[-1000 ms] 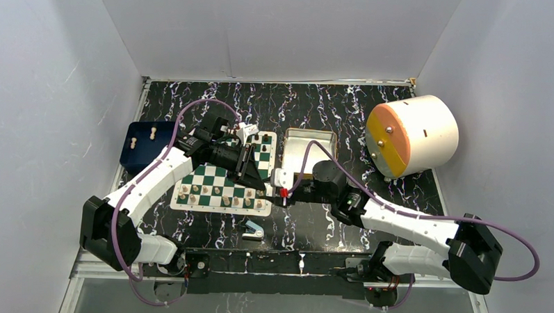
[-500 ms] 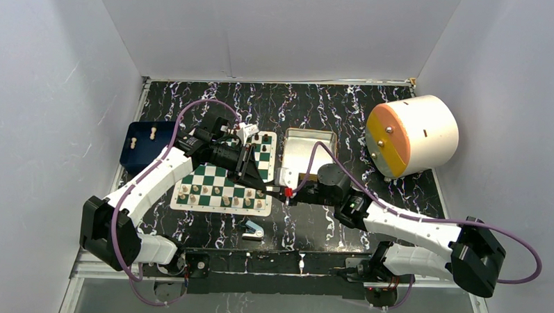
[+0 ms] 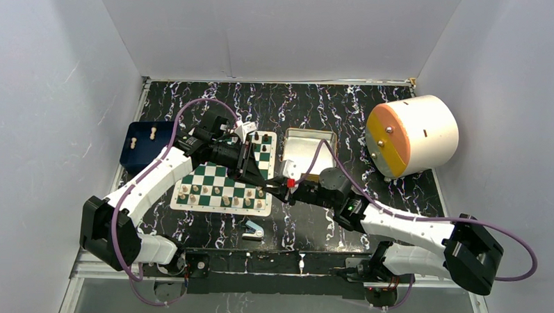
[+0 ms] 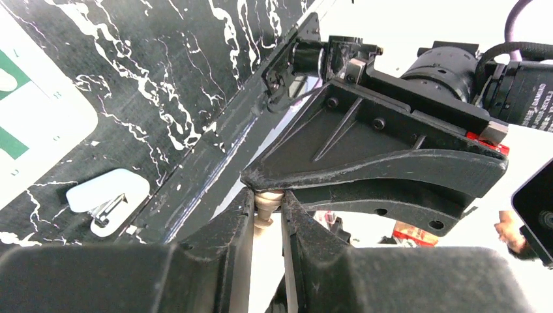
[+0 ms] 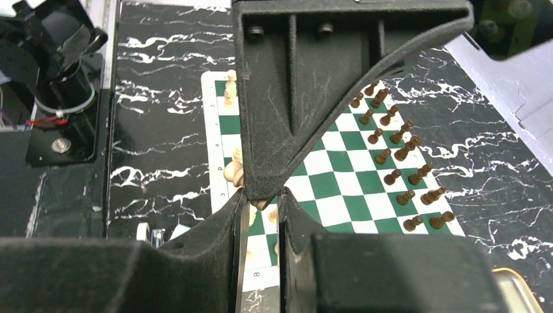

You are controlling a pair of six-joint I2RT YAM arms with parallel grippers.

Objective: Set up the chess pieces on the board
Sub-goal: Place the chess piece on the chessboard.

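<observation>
Pale chess piece (image 4: 267, 207) is pinched between the closed fingers of the left gripper (image 4: 267, 193), held in the air over the right edge of the board (image 3: 216, 177) by its near corner. Long axis runs along the finger slot, upper end toward the right gripper (image 5: 261, 199). The two grippers meet tip to tip. Right jaws stand narrow, closed on the same piece. Beige wood with ringed collars; type unclear.

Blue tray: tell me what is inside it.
Two pale chess pieces sit inside the blue tray, near its far edge. The left arm covers its near corner beside the board, hiding anything there.
</observation>
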